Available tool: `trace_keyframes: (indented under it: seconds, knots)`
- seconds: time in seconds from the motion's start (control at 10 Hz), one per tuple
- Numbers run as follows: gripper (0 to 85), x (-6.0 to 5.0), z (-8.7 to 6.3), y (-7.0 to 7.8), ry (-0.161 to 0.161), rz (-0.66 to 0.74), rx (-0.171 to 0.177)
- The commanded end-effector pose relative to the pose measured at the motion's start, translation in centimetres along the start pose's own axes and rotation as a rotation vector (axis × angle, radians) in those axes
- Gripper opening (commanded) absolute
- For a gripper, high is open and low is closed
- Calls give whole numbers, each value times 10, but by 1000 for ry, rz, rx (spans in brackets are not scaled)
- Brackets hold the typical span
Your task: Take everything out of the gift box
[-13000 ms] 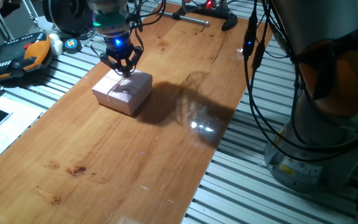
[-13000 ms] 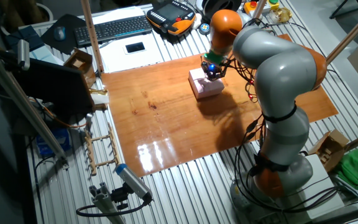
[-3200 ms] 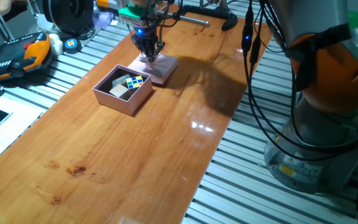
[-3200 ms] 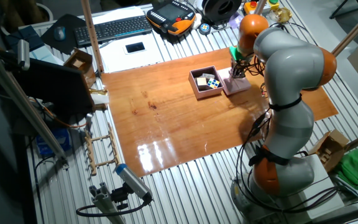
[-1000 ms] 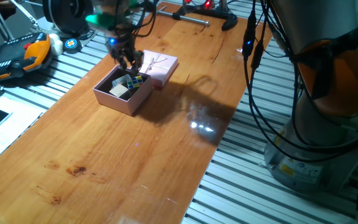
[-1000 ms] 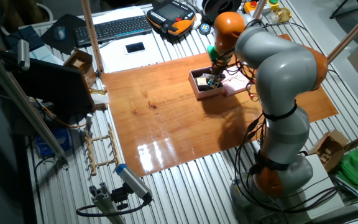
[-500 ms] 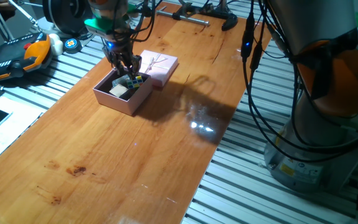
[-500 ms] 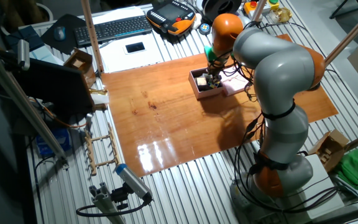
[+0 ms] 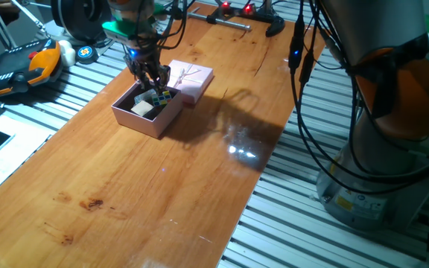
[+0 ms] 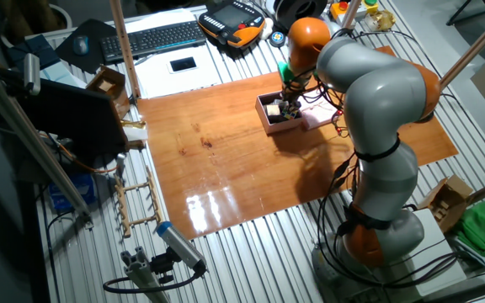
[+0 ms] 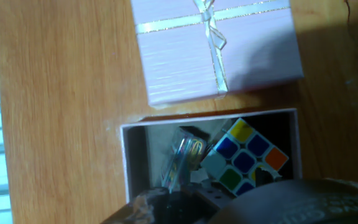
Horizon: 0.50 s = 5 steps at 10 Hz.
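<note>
The box point(image 9: 146, 113) stands open near the table's point(image 9: 199, 171) far end, its lid point(image 9: 191, 79) laid just beside it. One puzzle cube point(image 9: 164, 95) and one plain block point(image 9: 141, 109) are counted inside; a third piece cannot be confirmed. The gripper point(image 9: 151, 83) is lowered into the box at the cube. Its opening cannot be told, and no hold is evident. Judged: first pick in hand; closing on the cube and a straight lift are called for.

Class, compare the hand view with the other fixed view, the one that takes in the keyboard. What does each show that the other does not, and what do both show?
Only the hand view shows the ribbon bow on the lid and the puzzle cube's separate coloured squares. Only the other fixed view shows the whole arm, the keyboard and the full table. Both show the gift box, open, with the lid lying beside it.
</note>
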<state>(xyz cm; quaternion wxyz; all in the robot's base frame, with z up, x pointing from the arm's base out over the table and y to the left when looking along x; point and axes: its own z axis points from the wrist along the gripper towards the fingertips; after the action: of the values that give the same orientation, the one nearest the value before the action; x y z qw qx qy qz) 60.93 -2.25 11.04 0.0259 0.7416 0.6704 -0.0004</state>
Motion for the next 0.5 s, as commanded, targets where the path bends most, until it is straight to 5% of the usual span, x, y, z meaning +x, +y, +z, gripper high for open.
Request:
trace_keyframes:
  seconds: [0.0,0.4]
  knots:
    - [450,0,0,0,-1,4,0]
    - [460,0,0,0,-53,8,-17]
